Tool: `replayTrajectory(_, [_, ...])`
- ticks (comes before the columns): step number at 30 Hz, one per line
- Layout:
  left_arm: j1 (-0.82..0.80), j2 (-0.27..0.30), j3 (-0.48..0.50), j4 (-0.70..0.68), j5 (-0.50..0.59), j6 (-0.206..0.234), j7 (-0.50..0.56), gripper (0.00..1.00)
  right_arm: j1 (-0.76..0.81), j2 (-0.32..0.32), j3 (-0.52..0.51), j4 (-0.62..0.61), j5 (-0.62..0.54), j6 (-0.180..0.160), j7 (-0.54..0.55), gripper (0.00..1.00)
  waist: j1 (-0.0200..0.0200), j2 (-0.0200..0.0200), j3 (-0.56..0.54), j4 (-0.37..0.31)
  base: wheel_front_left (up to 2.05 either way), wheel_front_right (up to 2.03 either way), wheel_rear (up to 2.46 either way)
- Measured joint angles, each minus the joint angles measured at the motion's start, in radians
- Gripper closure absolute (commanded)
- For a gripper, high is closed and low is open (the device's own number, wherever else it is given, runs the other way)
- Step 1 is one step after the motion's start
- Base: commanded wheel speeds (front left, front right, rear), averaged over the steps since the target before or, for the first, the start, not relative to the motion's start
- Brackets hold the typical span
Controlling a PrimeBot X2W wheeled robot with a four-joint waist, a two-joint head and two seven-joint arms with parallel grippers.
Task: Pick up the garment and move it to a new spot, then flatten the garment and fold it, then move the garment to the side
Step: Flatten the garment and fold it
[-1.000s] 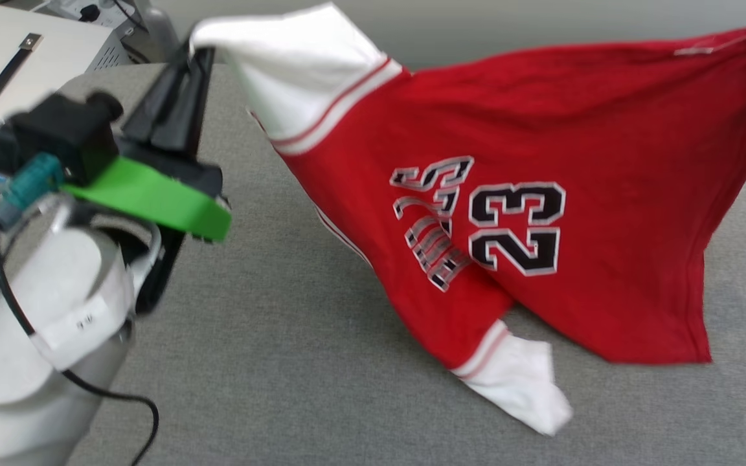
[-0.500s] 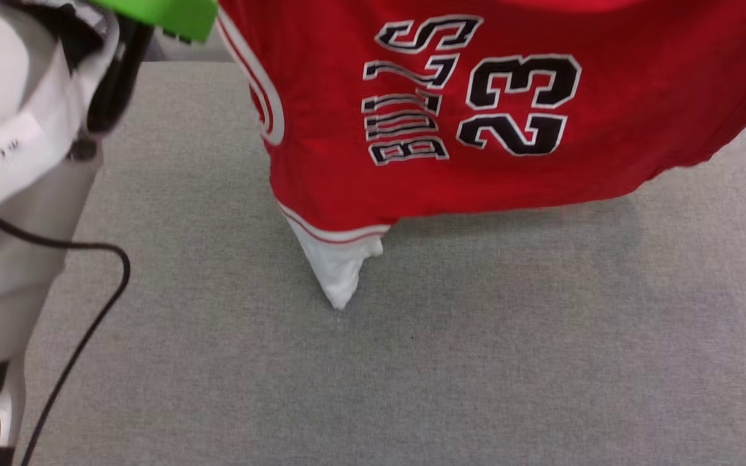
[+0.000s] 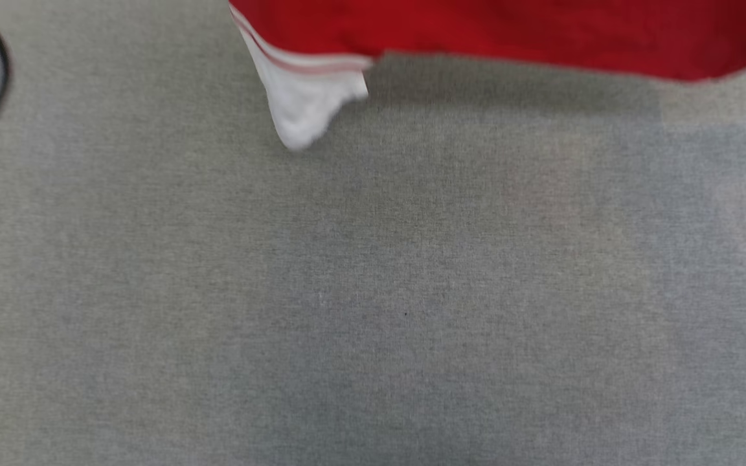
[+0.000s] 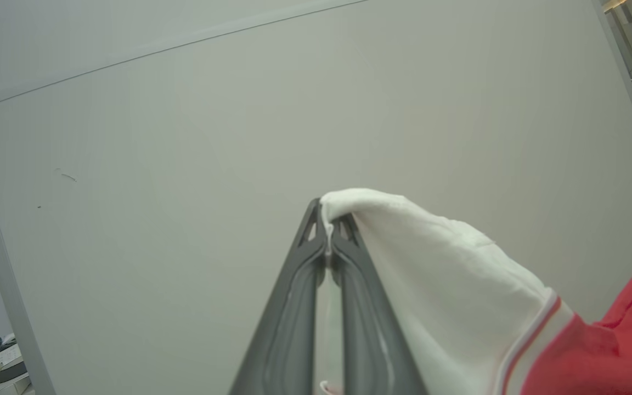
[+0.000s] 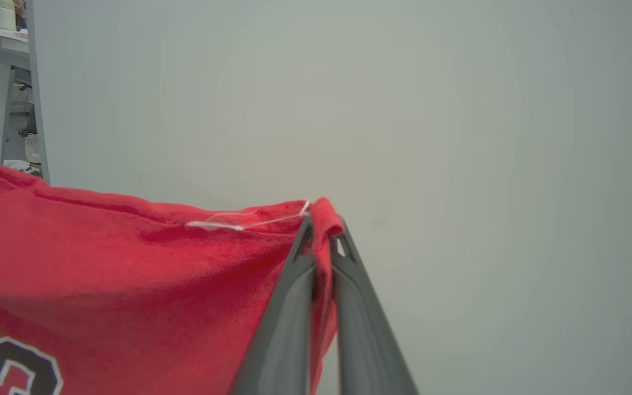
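**Head view.** The camera has tilted down since a second ago, so we do not read the whole shift as cloth motion. A second ago the lower half of the garment, a red T-shirt, hung over the desk with one white sleeve. Now the red hem runs along 12 o'clock and that sleeve dangles at 11 o'clock, with a shadow on the grey desk beneath. We judge the garment lifted and hanging spread. We cannot tell whether the sleeve tip touches the desk.

**Left wrist view.** The left claw is clenched on the tip of the other sleeve. The cloth falls away toward 4 o'clock.

**Right wrist view.** The right claw is clenched on a red corner of the garment. The cloth stretches off toward 9 o'clock.

**Reading.** The pick-up looks done, and we judge the carry to a new spot to be in hand. Flattening and folding are not yet begun.
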Motion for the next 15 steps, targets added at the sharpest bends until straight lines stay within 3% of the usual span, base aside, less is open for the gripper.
replayTrajectory(8, [-0.278,-0.029,-0.013,0.188,0.029,-0.023,-0.055,1.0,-0.313,0.06,0.062,0.222,-0.055,0.0,-0.12,1.0,0.0001,0.0,0.131,-0.018,0.0,0.0,0.0])
replayTrajectory(15, [-0.358,-0.028,-0.031,0.329,0.02,-0.03,-0.118,1.0,-0.44,0.113,0.118,0.376,-0.073,0.0,-0.228,1.0,0.0001,0.0,0.199,-0.032,0.0,0.0,0.0])
